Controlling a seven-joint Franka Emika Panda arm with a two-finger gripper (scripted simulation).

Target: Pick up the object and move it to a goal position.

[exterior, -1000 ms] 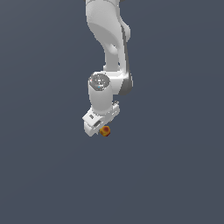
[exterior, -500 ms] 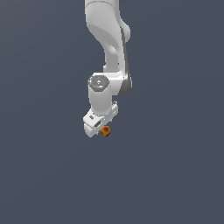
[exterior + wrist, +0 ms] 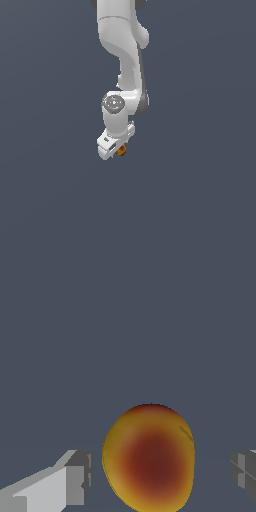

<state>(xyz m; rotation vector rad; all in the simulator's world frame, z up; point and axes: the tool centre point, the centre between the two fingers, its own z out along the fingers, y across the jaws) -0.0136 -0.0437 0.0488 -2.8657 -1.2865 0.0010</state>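
Observation:
The object (image 3: 121,150) is a small orange-yellow ball with a dark red patch, resting on the dark grey floor. In the exterior view it peeks out beside the lower end of my white gripper (image 3: 116,149), which hangs straight down from the arm. The wrist view shows the object (image 3: 149,456) large and close, sitting between the two grey fingertips (image 3: 77,476). My gripper (image 3: 161,473) is open around it, with a narrow gap on one side and a wider gap on the other. Neither finger touches it.
A plain dark grey floor (image 3: 200,200) fills both views. The white arm (image 3: 122,45) comes down from above the gripper.
The wrist has sunk slightly lower over the object. The object has stayed where it was, and the fingers remain apart.

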